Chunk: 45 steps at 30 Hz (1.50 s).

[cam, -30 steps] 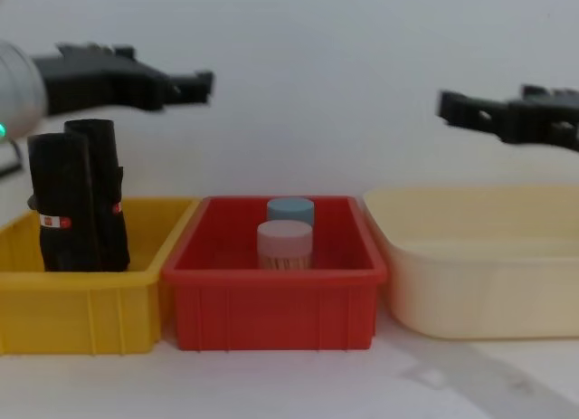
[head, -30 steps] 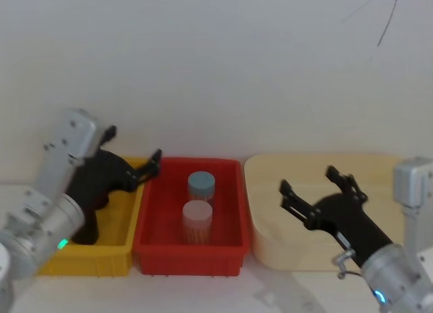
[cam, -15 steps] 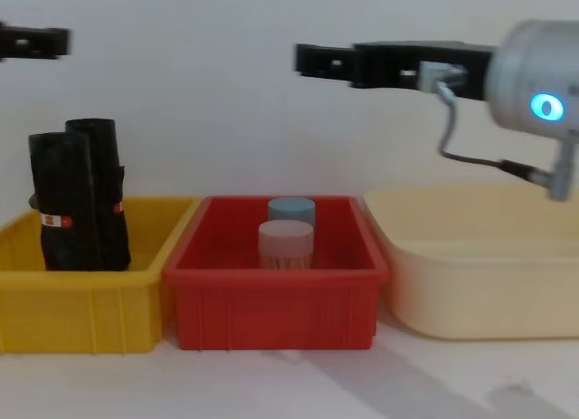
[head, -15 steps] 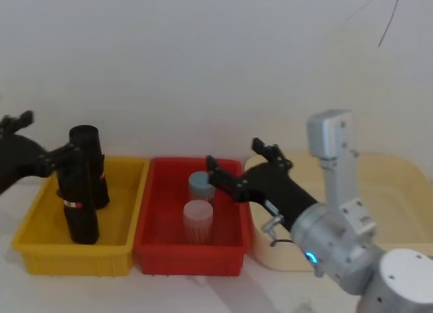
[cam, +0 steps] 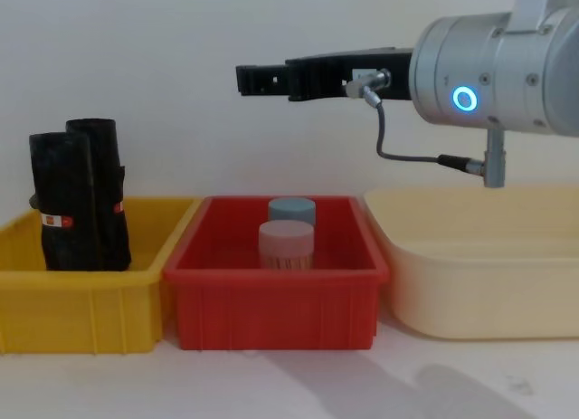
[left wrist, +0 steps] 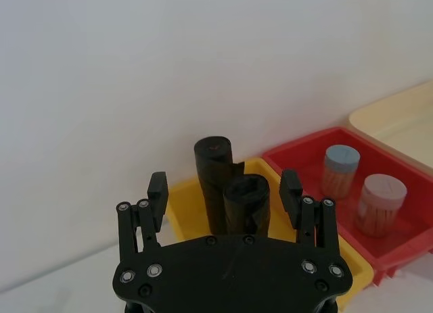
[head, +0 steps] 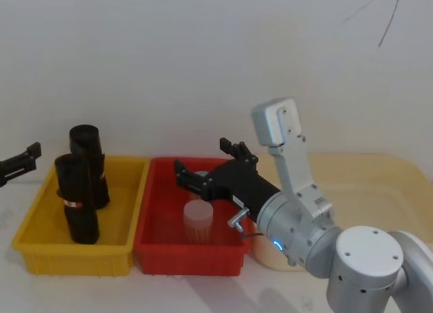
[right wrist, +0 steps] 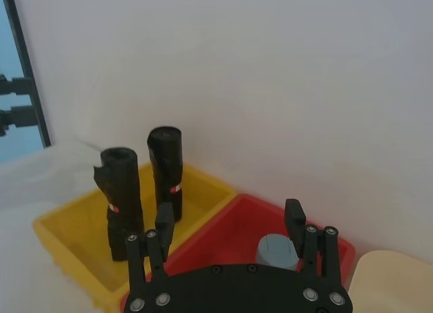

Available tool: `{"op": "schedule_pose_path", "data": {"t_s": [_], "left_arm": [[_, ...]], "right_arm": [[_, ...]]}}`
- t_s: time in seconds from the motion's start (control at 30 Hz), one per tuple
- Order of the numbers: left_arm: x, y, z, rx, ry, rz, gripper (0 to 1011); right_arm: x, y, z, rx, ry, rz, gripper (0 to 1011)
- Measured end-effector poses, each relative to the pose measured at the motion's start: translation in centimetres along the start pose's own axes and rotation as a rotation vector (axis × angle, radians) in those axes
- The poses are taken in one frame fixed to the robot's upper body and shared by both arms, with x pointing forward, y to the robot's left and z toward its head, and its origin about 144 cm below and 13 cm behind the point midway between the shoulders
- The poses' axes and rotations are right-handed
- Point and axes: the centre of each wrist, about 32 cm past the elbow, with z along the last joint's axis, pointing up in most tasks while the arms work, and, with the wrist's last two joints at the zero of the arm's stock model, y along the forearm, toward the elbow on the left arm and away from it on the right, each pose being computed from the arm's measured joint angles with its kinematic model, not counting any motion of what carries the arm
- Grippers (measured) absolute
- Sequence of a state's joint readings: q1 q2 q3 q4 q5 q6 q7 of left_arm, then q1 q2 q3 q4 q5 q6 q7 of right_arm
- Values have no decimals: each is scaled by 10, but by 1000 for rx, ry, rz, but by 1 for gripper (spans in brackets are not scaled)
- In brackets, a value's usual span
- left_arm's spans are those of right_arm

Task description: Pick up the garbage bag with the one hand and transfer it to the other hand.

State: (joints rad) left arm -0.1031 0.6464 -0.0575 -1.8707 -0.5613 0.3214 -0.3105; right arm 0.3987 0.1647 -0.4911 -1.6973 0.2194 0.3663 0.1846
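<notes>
Three containers stand in a row on the table (cam: 271,383), touching or nearly so: a left bin (head: 40,253), a middle bin (head: 154,249) and a right tub (cam: 470,292). The wall runs behind them.

In the left bin the garbage bag (head: 76,206) stands upright toward the front. A slimmer roll (head: 88,165) stands upright just behind it, a little nearer the middle bin.

In the middle bin two jars stand one before the other, the front jar (cam: 286,245) and the back jar (cam: 290,209). They are close, perhaps touching.

The right gripper (head: 201,155) hangs above the middle bin, reaching in from the right. The left gripper (head: 20,163) sits beyond the left bin's outer side.
</notes>
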Motion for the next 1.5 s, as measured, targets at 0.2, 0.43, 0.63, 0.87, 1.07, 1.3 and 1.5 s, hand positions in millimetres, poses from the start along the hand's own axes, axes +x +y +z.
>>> {"op": "schedule_pose_path", "data": {"t_s": [0.2, 0.43, 0.63, 0.87, 1.07, 1.3, 1.5], "left_arm": [[7, -2, -6, 4, 32, -26, 1001], [11, -11, -15, 17, 60, -42, 1001], [14, -18, -20, 30, 72, -48, 1001], [14, -28, -25, 41, 83, -66, 1001], [12, -38, -30, 48, 91, -91, 1001], [9, -48, -36, 59, 99, -111, 1001], [5, -54, -41, 74, 103, -116, 1001]], "right_arm": [[-1, 5, -1, -37, -25, -1, 1004], [-1, 10, -4, -78, -49, 5, 1004], [-1, 14, -5, -104, -66, 16, 1004], [2, 17, -10, -132, -77, 19, 1004], [4, 21, -12, -150, -81, 21, 1004], [6, 24, -17, -178, -80, 27, 1004], [7, 27, -24, -211, -71, 35, 1004]]}}
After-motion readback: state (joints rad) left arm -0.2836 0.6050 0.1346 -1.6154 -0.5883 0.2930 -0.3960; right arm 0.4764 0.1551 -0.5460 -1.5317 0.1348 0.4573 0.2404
